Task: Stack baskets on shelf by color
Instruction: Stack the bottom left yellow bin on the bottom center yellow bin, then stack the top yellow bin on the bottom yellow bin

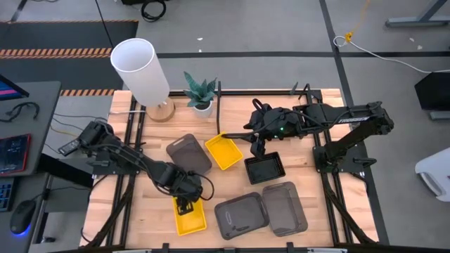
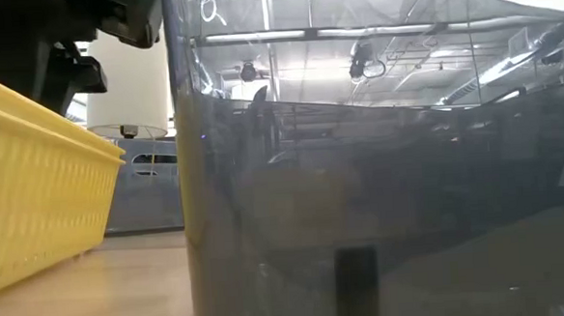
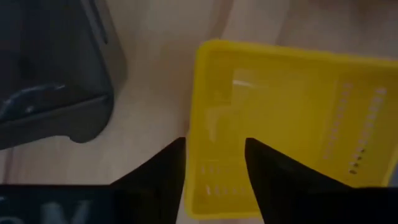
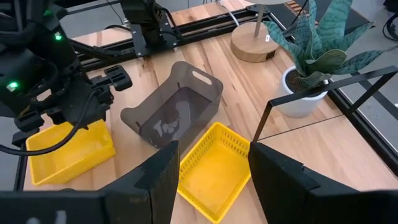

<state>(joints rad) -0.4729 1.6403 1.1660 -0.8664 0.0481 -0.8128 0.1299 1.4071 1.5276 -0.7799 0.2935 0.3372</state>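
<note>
In the high view my left gripper (image 1: 184,205) points down at the far end of a yellow basket (image 1: 190,216) near the table's front edge. In the left wrist view it (image 3: 214,149) is open over that basket (image 3: 292,118). My right gripper (image 1: 256,147) hangs open between a second yellow basket (image 1: 223,151) and a black basket (image 1: 265,169). Its wrist view (image 4: 213,149) looks over that yellow basket (image 4: 214,168) toward a grey basket (image 4: 177,112), both flat on the wood. Two more grey baskets (image 1: 241,214) (image 1: 285,209) lie at the front. The shelf's thin black bars (image 1: 219,112) stand behind. My left gripper stands from above with its fingers on either side of a side wall (image 3: 198,124) of the yellow basket near a corner, one finger (image 3: 171,168) outside and one (image 3: 267,168) inside. Whether either finger touches the wall, I cannot tell. The basket rests flat on the table.
A white lamp (image 1: 144,74) and a potted plant (image 1: 202,95) stand at the table's far edge. In the low view a grey basket (image 2: 379,172) fills most of the picture, with the yellow basket (image 2: 32,181) to its left. Bare wood lies at the table's left front.
</note>
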